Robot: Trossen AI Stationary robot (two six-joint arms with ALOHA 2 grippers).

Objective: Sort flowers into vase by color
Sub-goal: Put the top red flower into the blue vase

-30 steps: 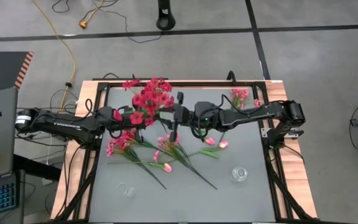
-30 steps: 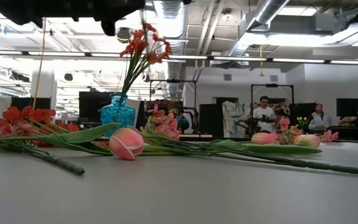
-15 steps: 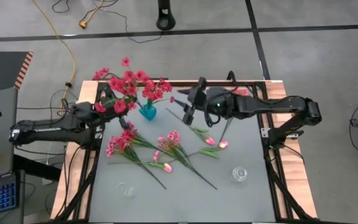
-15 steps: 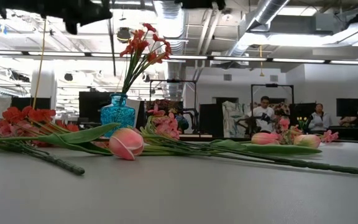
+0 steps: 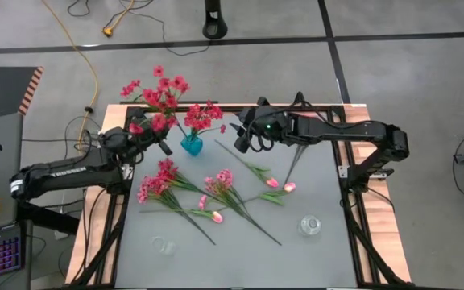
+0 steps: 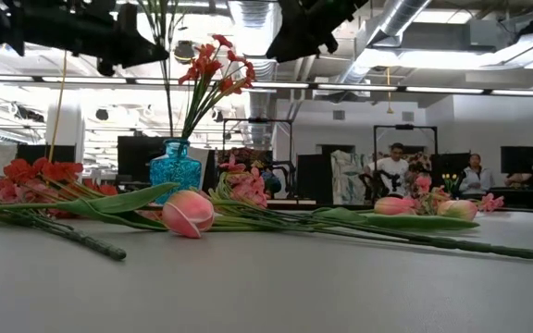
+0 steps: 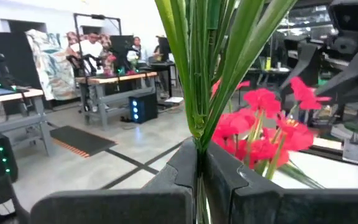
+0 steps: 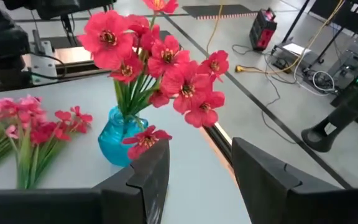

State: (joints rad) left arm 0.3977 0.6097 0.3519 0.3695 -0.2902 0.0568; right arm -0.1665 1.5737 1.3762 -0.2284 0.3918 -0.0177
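A bunch of red flowers [image 5: 156, 95] stands upright in my shut left gripper [image 5: 162, 145], over the table's far left corner, just left of the blue vase [image 5: 191, 146]. The vase stands on its base and holds more red flowers [image 5: 205, 117]. My right gripper [image 5: 242, 140] hovers open to the vase's right, nothing between its fingers [image 8: 143, 177]. Pink sprigs [image 5: 156, 182] and pale tulip buds [image 5: 273, 183] lie flat on the table. My left gripper pinches the bunch's green stems [image 7: 197, 134] between its two fingers, well below the blooms. The fingers lie about level and across the stems. The bunch is lifted clear and upright, blooms above the fingers, stem ends [image 6: 167, 92] hanging below them.
Two clear glass vases [image 5: 310, 225] [image 5: 162, 245] stand near the table's front edge. More pink sprigs [image 5: 221, 182] and long stems cross the table's middle. People stand in the room behind the table, far from the arms.
My left gripper has carried the red bunch from above the vase toward the table's left edge, still shut on the stems, uncovering the vase and its flowers. My right gripper has drawn back from the table's middle toward the far edge and tipped nearer to level.
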